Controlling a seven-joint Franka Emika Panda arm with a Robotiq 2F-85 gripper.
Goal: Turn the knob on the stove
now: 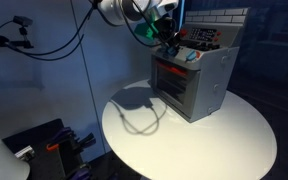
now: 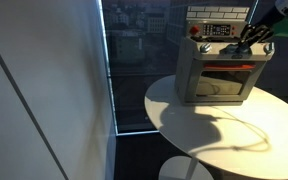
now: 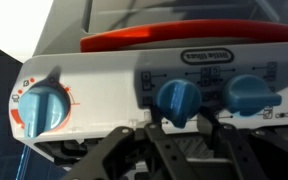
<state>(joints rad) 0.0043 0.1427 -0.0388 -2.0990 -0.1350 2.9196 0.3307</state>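
Wrist view: gripper (image 3: pixel 179 135) at bottom edge, jaws at middle knob (image 3: pixel 176 98) (contact not discernible). Light-blue knobs either side (image 3: pixel 42 108) (image 3: pixel 249 95). Stove (image 1: pixel 194 80) (image 2: pixel 222 70) stood upright near far edge of round white table (image 1: pixel 214 145) (image 2: pixel 214 130) in both exterior views.

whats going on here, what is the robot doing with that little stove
A robot arm has its gripper up against the front control panel of a small toy stove, which stands on a round white table. In the wrist view the gripper sits at the middle knob of three light-blue ones. Whether it is touching or gripping the knob can't be made out.
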